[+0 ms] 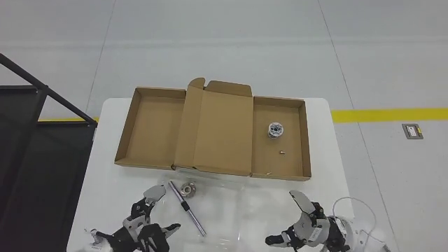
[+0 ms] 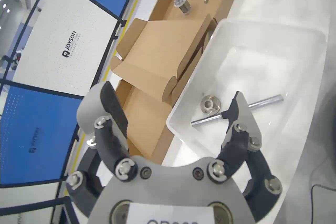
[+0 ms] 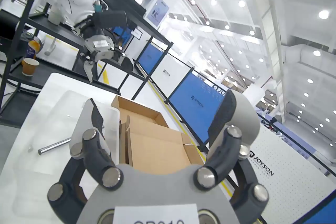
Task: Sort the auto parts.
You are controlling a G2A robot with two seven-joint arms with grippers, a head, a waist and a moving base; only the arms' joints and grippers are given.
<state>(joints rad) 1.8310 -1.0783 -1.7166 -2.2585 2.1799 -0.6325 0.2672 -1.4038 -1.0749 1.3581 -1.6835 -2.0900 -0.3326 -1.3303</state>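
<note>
Steel rod (image 2: 265, 102) lay in the clear tray (image 2: 194, 70), just ahead of the left tool (image 2: 176, 109), with its long axis nearly along the jaws' closing line. Both tools were spread and empty. The right tool (image 3: 160, 114) was farther off.

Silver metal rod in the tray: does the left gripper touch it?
Apart. The right wrist view shows the open left gripper hanging clear of the silver metal rod.

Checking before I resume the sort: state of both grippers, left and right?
Left gripper: open, holding nothing.
Right gripper: open, holding nothing.
</note>
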